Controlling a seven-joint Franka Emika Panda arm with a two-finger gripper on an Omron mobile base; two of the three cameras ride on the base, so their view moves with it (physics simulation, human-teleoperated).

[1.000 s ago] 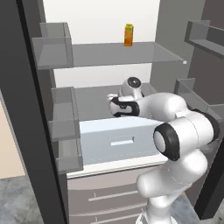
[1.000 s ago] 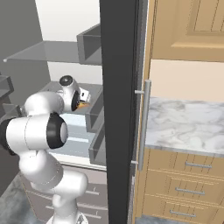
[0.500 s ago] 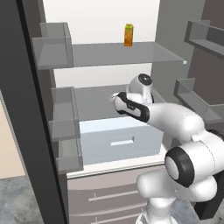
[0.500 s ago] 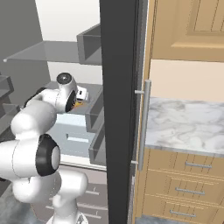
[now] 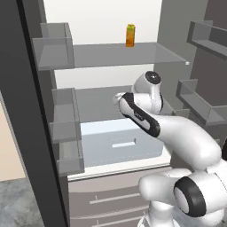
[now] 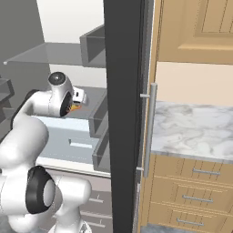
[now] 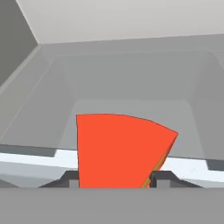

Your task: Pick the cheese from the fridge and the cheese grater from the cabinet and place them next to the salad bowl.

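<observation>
You've got open air over the middle shelf [image 5: 99,104] of the fridge [image 5: 26,88], so there's room to back straight out toward the front. Overhead the glass shelf [image 5: 111,55] with the orange carton [image 5: 130,35] caps how high you can go. Door bins [image 5: 60,115] crowd the left side, and the dark door edge [image 6: 125,113] walls off the right. The pale drawer [image 5: 119,142] sits right below, sticking forward.

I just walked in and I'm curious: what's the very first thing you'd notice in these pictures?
The big white robot arm reaching into the open fridge catches the eye first. In the hand view a bright red-sided cheese sits between the gripper fingertips. High on the top shelf stands a small orange carton.
</observation>
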